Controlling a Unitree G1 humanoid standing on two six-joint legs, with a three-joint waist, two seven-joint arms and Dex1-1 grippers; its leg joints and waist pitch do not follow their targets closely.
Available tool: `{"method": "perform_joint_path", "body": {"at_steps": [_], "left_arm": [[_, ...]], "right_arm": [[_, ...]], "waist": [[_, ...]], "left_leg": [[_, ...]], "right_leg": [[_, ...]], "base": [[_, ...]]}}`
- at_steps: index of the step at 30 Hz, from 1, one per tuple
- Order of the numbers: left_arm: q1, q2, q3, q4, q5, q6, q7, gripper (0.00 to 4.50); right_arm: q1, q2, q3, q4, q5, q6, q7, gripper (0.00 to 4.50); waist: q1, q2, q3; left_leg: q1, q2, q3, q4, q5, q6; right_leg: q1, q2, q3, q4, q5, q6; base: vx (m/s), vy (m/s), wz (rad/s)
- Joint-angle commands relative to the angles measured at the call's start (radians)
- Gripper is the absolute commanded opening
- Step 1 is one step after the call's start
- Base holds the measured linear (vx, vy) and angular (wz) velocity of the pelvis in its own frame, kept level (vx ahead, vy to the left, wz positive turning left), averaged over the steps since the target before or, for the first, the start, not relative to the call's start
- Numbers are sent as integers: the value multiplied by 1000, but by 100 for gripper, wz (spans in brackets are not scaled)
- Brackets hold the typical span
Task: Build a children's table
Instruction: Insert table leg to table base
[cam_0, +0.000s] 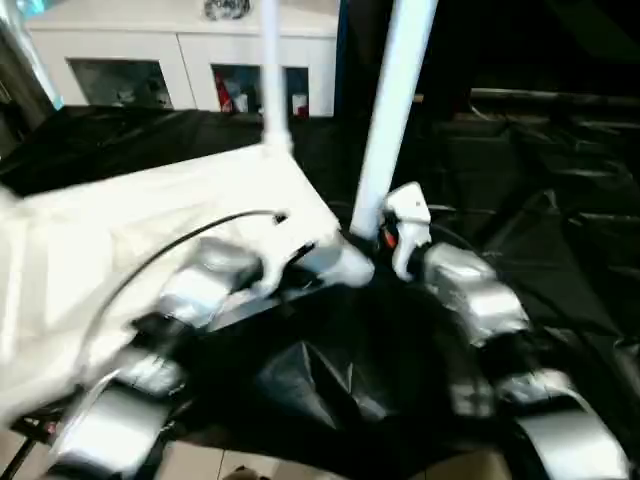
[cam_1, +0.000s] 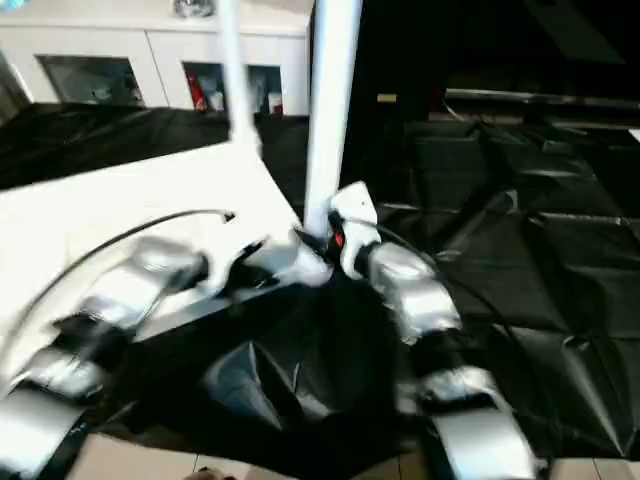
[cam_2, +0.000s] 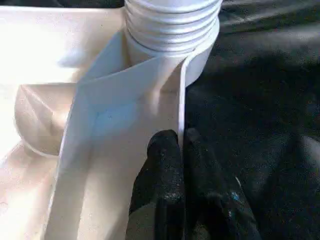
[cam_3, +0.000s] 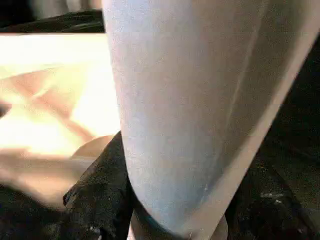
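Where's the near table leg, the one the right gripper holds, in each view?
Left eye: near leg rises centre-right.
Right eye: centre.
Left wrist: its threaded base in the corner socket.
Right wrist: tube between fingers.
Shared landmark: the tabletop.

The white plastic table top (cam_0: 150, 250) lies upside down on black sheeting. Two white tapered legs stand upright from its corners: a near leg (cam_0: 392, 110) and a far leg (cam_0: 271, 70).
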Motion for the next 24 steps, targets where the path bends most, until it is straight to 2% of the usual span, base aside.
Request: {"method": "perform_joint_path", "body": {"at_steps": [1,6,13,16,17,18,20,24], "left_arm": [[-58,-37,21,2,9,-14,90,0],[-66,-57,14,16,16,-10,114,0],[-86,-58,20,52,9,-30,106,0],[-89,-56,24,53,3,-33,99,0],[-90,-55,25,54,2,-35,98,0],[-90,-54,25,54,2,-35,97,0],[-94,-50,31,59,-4,-48,90,0],[-92,-40,32,54,-10,-70,67,0]], "right_arm": [[48,68,31,130,-5,91,-58,190],[33,119,10,133,-8,123,-115,190],[-2,130,1,179,-25,108,-154,190],[-8,131,-8,168,-18,99,-120,190],[-10,130,-9,165,-17,100,-120,225],[-11,130,-10,165,-17,100,-120,225],[-24,124,-17,168,-21,97,-124,262],[-41,113,-32,172,-14,84,-114,287]], "waist": [[5,4,-58],[11,9,-56],[7,10,-49],[6,10,-51],[6,11,-51],[6,11,-51],[5,11,-53],[5,13,-55]], "left_leg": [[16,18,-8,-81,-238,-18],[17,19,-10,-85,-268,-17],[22,18,-12,-92,-350,-39],[22,19,-13,-93,-352,-39],[21,19,-13,-94,-340,-36],[21,19,-13,-94,-340,-36],[20,19,-12,-94,-328,-33],[18,19,-12,-93,-303,-30]], "right_leg": [[44,-52,42,-85,-114,-226],[45,-53,41,-89,-126,-212],[38,-54,43,-102,-234,-188],[38,-55,44,-103,-243,-183],[38,-55,43,-102,-227,-183],[38,-55,43,-102,-227,-183],[39,-54,44,-100,-199,-192],[43,-54,42,-96,-157,-203]], "base": [[0,0,0],[0,0,0],[0,0,0],[0,0,0],[0,0,0],[0,0,0],[0,0,0],[0,0,0]]}}
